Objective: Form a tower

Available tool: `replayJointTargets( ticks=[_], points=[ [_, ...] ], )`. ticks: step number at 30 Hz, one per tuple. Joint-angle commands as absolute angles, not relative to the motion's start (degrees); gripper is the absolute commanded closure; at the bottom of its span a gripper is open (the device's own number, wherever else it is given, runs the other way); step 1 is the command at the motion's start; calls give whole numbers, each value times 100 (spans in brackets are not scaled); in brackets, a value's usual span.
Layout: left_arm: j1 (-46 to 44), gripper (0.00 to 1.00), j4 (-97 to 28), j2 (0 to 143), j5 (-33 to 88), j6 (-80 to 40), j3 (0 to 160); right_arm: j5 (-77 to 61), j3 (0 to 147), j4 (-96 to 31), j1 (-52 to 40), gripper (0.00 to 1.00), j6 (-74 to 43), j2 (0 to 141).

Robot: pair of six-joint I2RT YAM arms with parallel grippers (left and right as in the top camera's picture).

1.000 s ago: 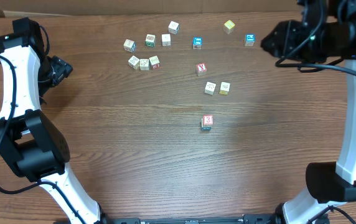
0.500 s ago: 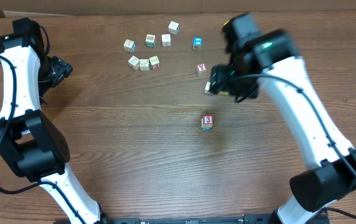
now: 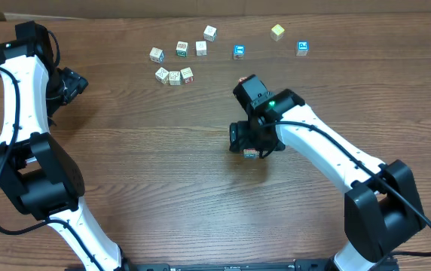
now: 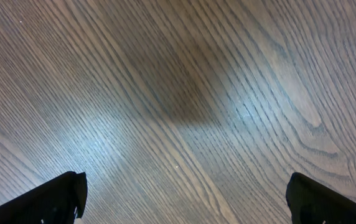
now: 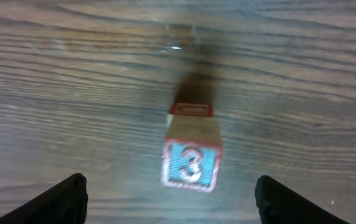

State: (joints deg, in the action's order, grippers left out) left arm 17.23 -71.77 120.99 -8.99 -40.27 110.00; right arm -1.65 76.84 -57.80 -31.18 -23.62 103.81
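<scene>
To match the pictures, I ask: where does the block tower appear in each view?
Overhead: tower near centre, partly under the right pincer.
Left wrist: not in it.
Right wrist: tower at centre, its "3" face toward the camera.
Shared landmark: the wood-grain table, seen in all three.

3 cams: 1 fixed overhead, 2 on wrists, all aimed down at the table [image 3: 163, 173].

Overhead looks straight down from high up: whole wood top in frame, arm bases at bottom edge, far edge at top. L wrist cam sits v. close over bare wood at the far left side, left gripper [image 4: 190, 196] tips in both lower corners; shares only table grain w/ overhead. R wrist cam hangs near centre, close in, looking steeply down on the tower [image 5: 190, 163] so its top face and one side show, right gripper [image 5: 172, 198] tips in lower corners. Overhead shares that tower but sees it mostly covered by the R arm.
</scene>
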Motion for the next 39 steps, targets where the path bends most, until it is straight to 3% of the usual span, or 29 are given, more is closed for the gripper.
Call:
replayJointTargets(
  ticks=[1, 10, 17, 27, 39],
  points=[
    [1695, 1, -7170, 12116, -915, -3981, 11076, -5, 7389, -5433, -3155, 16, -1927, 10328],
    [1695, 1, -7170, 12116, -915, -3981, 11076, 3, 6831, -4388, -3155, 18, -1483, 10333],
    [1695, 1, -7170, 12116, -915, -3981, 11076, 609, 6783, -4224, -3155, 21, -1450, 10503],
    [1695, 1, -7170, 12116, -915, -3981, 11076, 285, 6783, -4163, -3155, 29, -1455, 10739],
    [1695, 0, -7170, 12116, -915, -3981, 11076, 287, 6783, -4121, -3179, 63, -1479, 10739]
  ],
)
